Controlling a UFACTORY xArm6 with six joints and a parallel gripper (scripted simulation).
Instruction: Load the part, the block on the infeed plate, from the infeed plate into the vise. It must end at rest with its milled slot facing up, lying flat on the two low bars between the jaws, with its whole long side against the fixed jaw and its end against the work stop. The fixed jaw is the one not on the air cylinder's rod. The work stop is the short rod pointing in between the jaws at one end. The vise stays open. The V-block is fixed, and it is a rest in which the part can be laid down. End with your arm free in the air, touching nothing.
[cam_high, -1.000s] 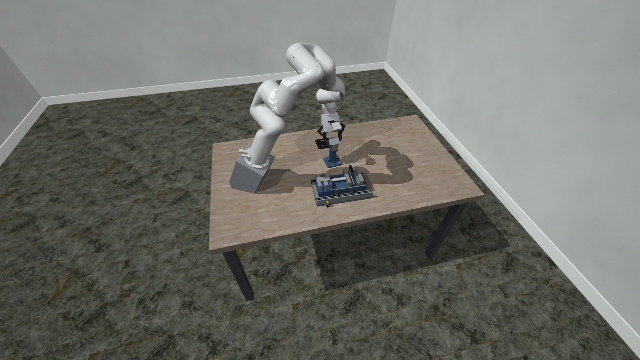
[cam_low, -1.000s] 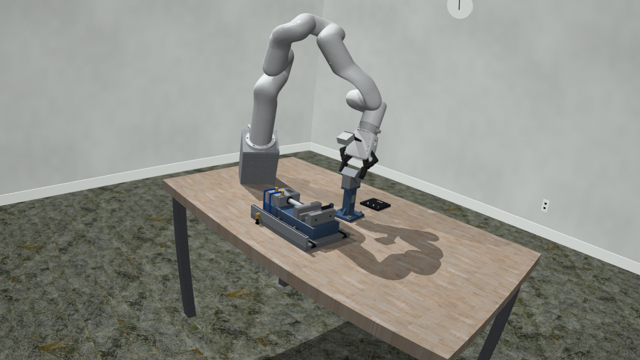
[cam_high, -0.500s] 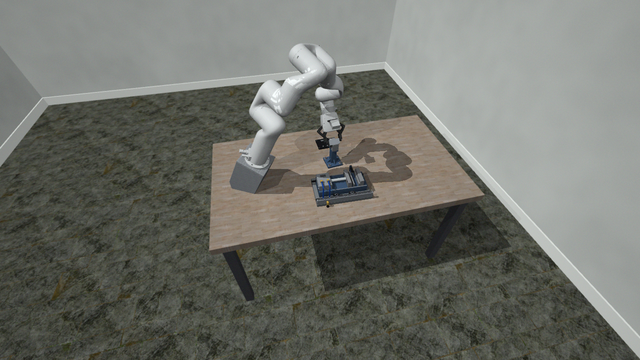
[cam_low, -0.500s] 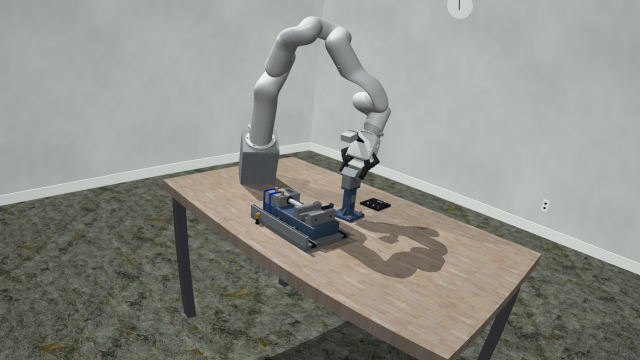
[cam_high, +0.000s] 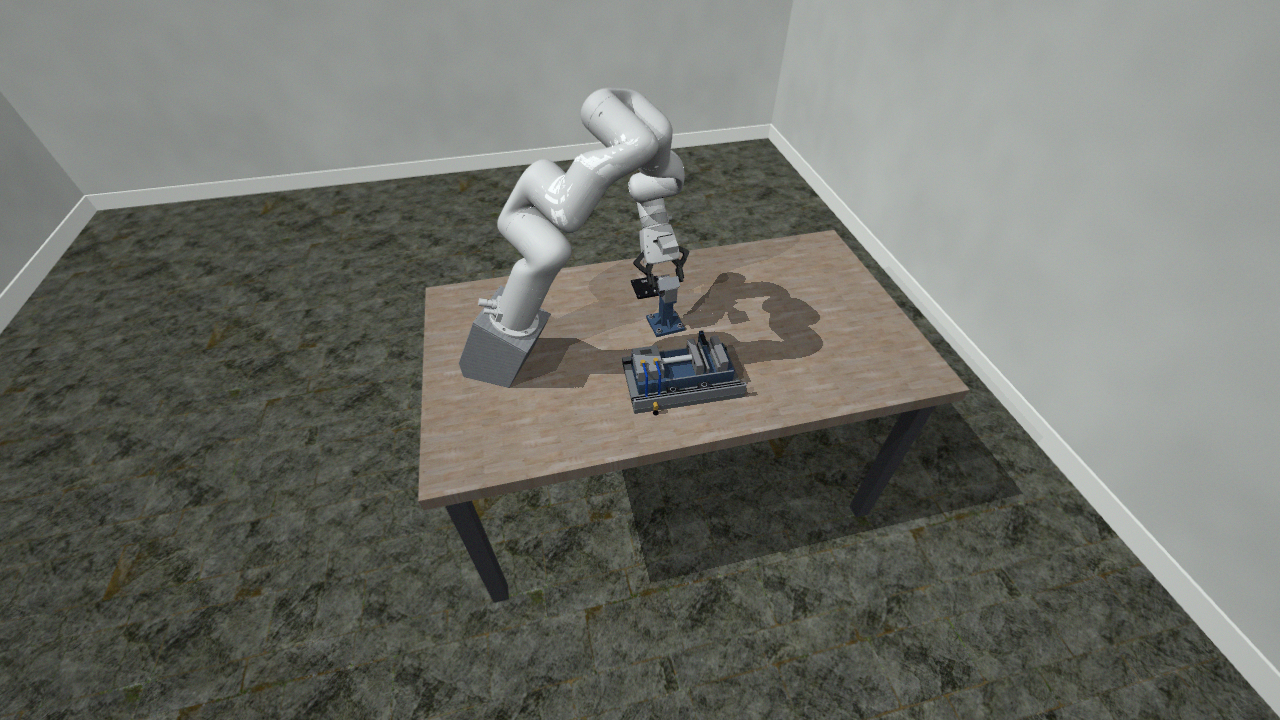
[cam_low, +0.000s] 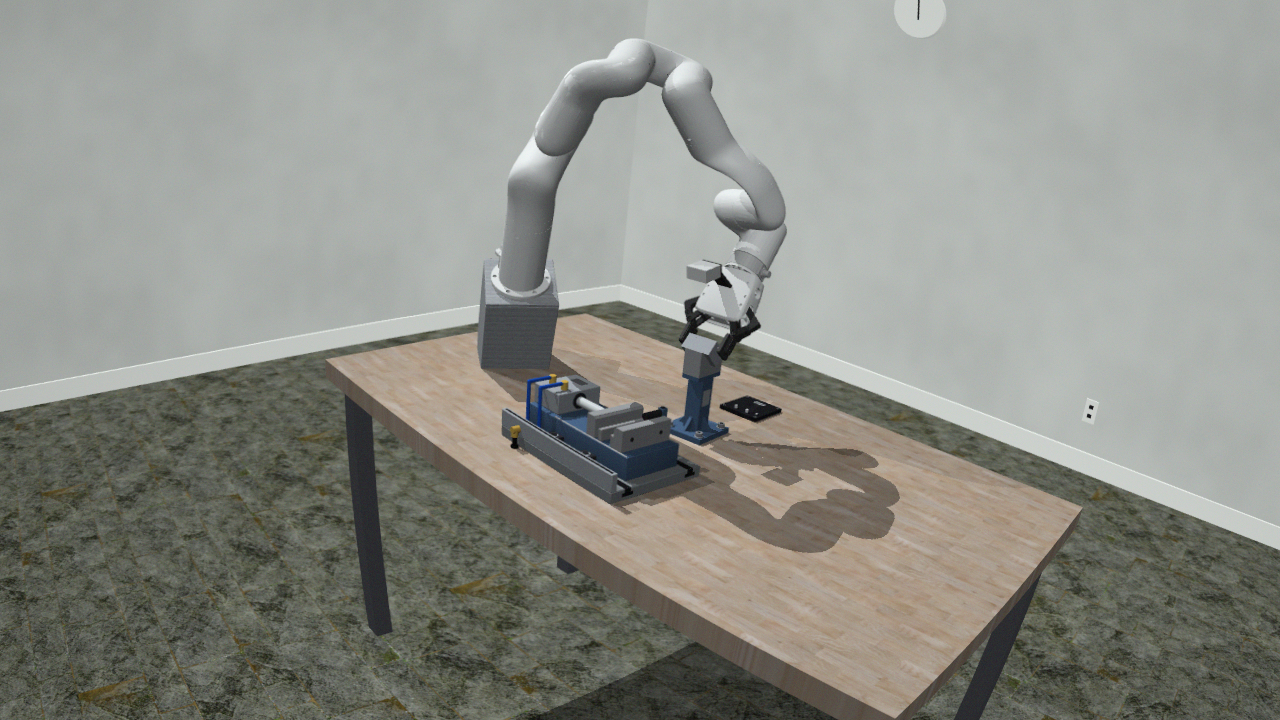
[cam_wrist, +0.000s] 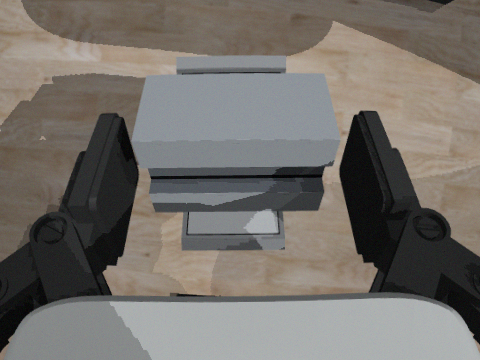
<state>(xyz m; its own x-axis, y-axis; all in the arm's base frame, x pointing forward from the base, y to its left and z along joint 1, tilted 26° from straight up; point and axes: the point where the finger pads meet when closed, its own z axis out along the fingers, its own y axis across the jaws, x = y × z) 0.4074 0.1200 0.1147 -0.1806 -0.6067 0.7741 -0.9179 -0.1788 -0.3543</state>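
The part (cam_wrist: 235, 120), a grey block, lies in the V-block on top of the blue stand (cam_low: 700, 400). It also shows in the exterior view (cam_low: 703, 347) and the top view (cam_high: 667, 285). Its slot shows on the long side nearest my palm. My gripper (cam_wrist: 238, 141) is open, tilted, with one finger on each side of the block's ends and a gap at both. It shows in the exterior view (cam_low: 712, 342) too. The black infeed plate (cam_low: 750, 409) lies bare on the table behind the stand. The vise (cam_low: 611, 433) stands open in front of it.
The air cylinder with blue hoses (cam_high: 646, 368) sits at the vise's left end. The arm's grey base block (cam_high: 501, 349) stands at the table's left edge.
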